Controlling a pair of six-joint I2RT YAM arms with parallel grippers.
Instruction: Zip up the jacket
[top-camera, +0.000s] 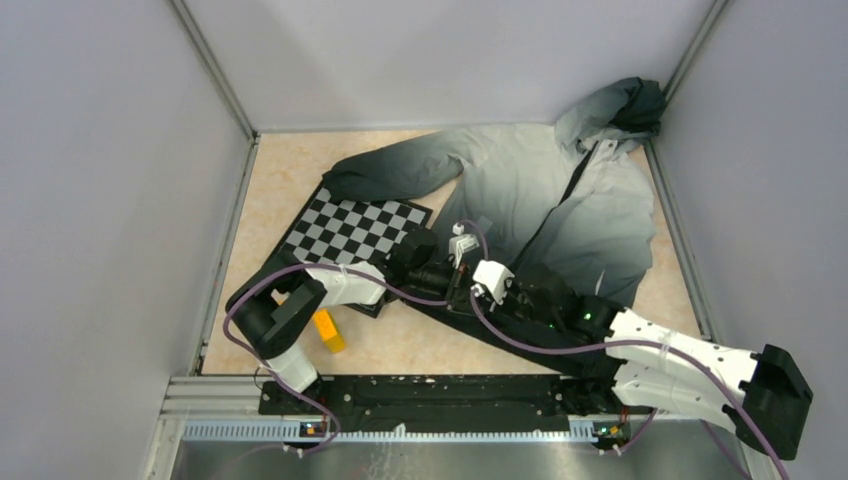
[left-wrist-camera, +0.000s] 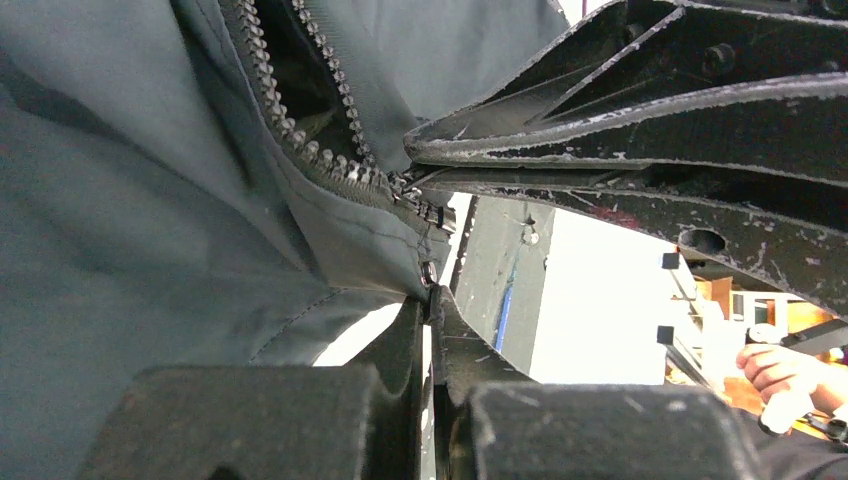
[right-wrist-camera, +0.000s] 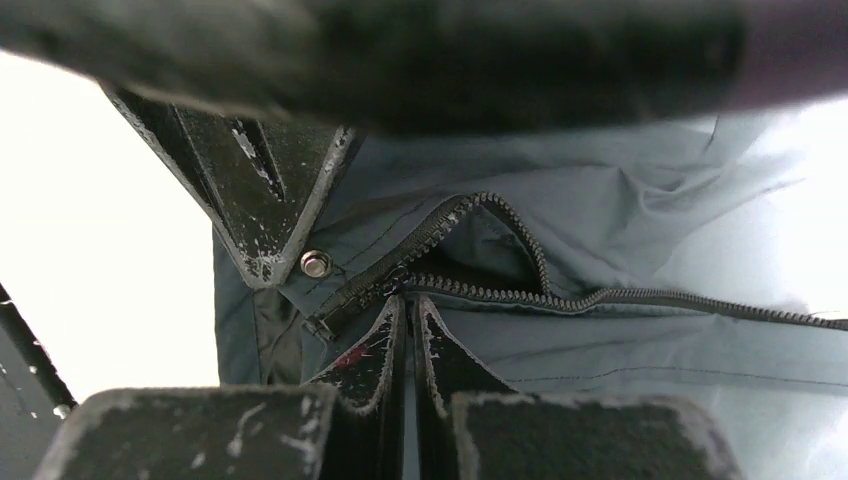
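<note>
The jacket (top-camera: 560, 200) lies spread on the table, hood at the far right corner, black hem towards the arms. Both grippers meet at the hem's zipper end. My left gripper (top-camera: 443, 272) (left-wrist-camera: 430, 292) is shut on the hem fabric just below the zipper's bottom stop. My right gripper (top-camera: 472, 290) (right-wrist-camera: 408, 300) is shut at the zipper slider (right-wrist-camera: 400, 283), pinching its pull, which is hidden between the pads. Above the slider the zipper teeth (left-wrist-camera: 300, 130) (right-wrist-camera: 520, 250) gape apart. A silver snap (right-wrist-camera: 315, 263) sits beside the left gripper's finger (right-wrist-camera: 270, 200).
A black-and-white checkerboard (top-camera: 355, 228) lies left of the jacket, partly under a sleeve. A yellow block (top-camera: 328, 330) sits near the left arm's base. Grey walls close in the table on three sides; a black rail (top-camera: 430, 395) runs along the near edge.
</note>
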